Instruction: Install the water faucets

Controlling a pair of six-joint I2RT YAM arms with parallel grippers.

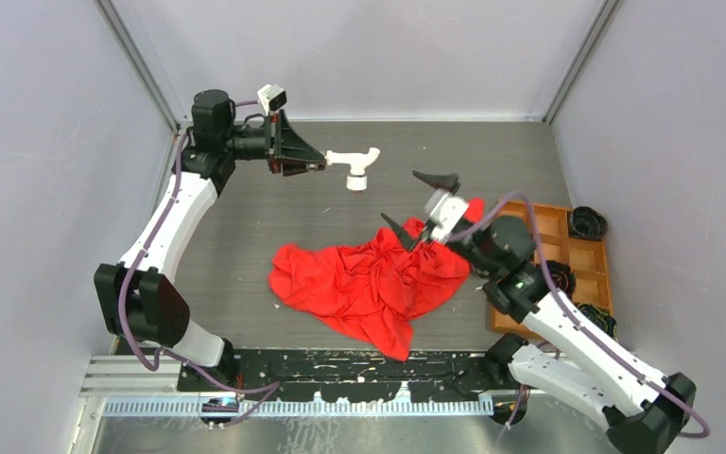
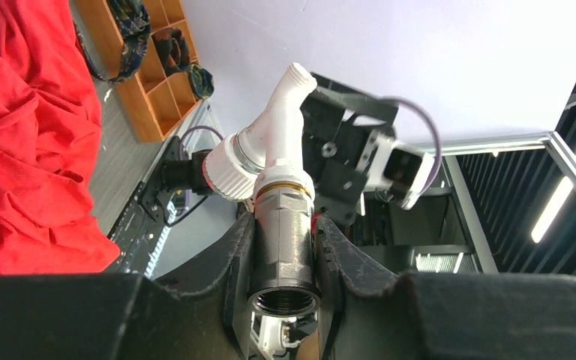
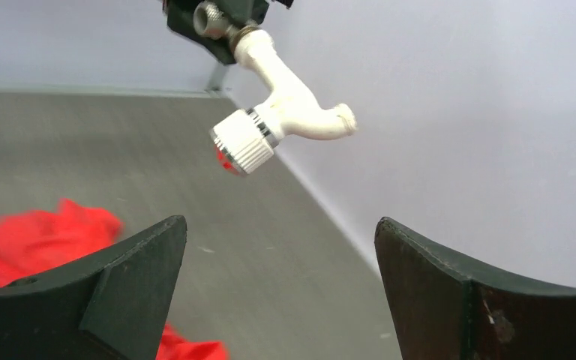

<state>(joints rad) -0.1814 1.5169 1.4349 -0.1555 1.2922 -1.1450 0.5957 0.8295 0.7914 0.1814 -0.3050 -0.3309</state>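
A white water faucet (image 1: 354, 166) with a ribbed round knob (image 2: 229, 169) hangs in the air over the far side of the table. Its brassy threaded end sits in a dark grey metal fitting (image 2: 285, 240). My left gripper (image 2: 283, 225) is shut on that fitting, one finger on each side. In the right wrist view the faucet (image 3: 292, 105) sticks out of the left gripper at the top, knob pointing down and to the left. My right gripper (image 3: 281, 232) is wide open with nothing between its fingers. It hovers just right of and below the faucet (image 1: 421, 203).
A crumpled red cloth (image 1: 369, 279) lies in the middle of the table, under the right gripper. An orange compartment tray (image 1: 577, 246) with black coiled parts stands at the right edge. Grey walls close in the back and sides.
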